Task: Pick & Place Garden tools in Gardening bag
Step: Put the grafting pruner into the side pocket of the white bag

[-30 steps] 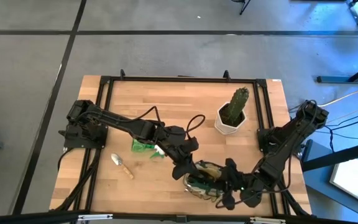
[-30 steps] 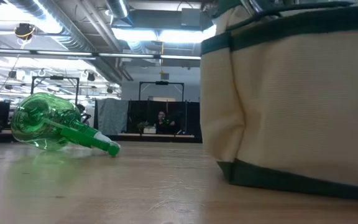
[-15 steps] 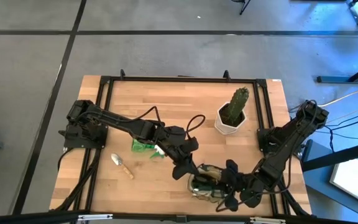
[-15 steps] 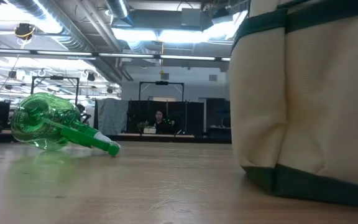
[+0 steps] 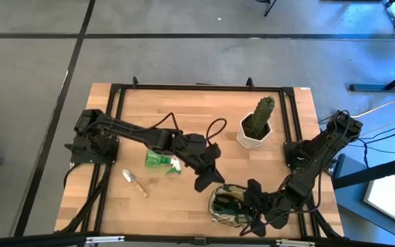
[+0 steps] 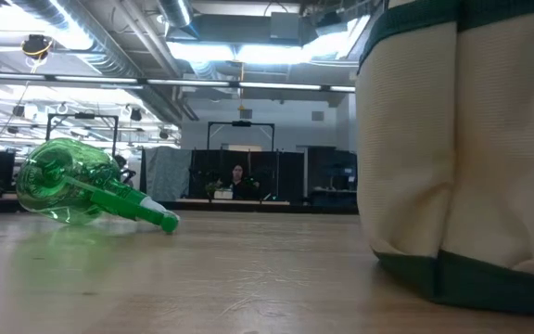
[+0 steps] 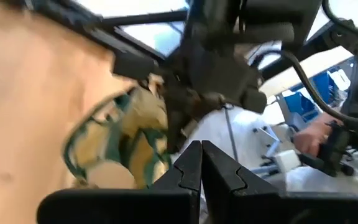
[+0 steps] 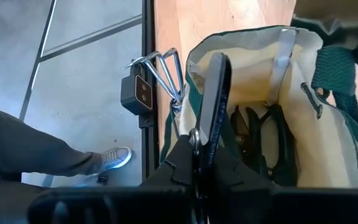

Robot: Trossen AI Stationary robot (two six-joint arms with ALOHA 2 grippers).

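The olive-khaki gardening bag [image 5: 225, 214] stands on its base near the table's front edge and fills the right of the low view [image 6: 462, 139]. Black pruning shears [image 8: 263, 134] lie inside it. My right gripper [image 8: 197, 158] is at the bag's rim [image 5: 244, 206], shut on another black pruning shear [image 8: 215, 87]. My left gripper [image 5: 201, 183] hangs shut and empty just left of the bag [image 7: 201, 165]. A green spray bottle [image 5: 160, 161] lies on its side and a wooden-handled trowel [image 5: 134, 182] lies flat, both left of centre. My right gripper pinches the black shear between its two fingers by its lower end [image 8: 204, 124]. The fingers slant down from the table's right. The shear sticks out ahead of them, along the inside of the bag's near wall [image 8: 188, 81]. Whether the fingers also catch the wall, I cannot tell.
A cactus in a white pot [image 5: 256, 127] stands at the back right. The bag's dark green handle [image 8: 328, 74] hangs over its far side. A black frame [image 5: 204, 88] rims the table. A person's leg and shoe [image 8: 104, 158] show on the floor beside the table.
The bag has slid toward the table's right and near edges, with my right gripper turning at its rim. It still stands close to my left gripper.
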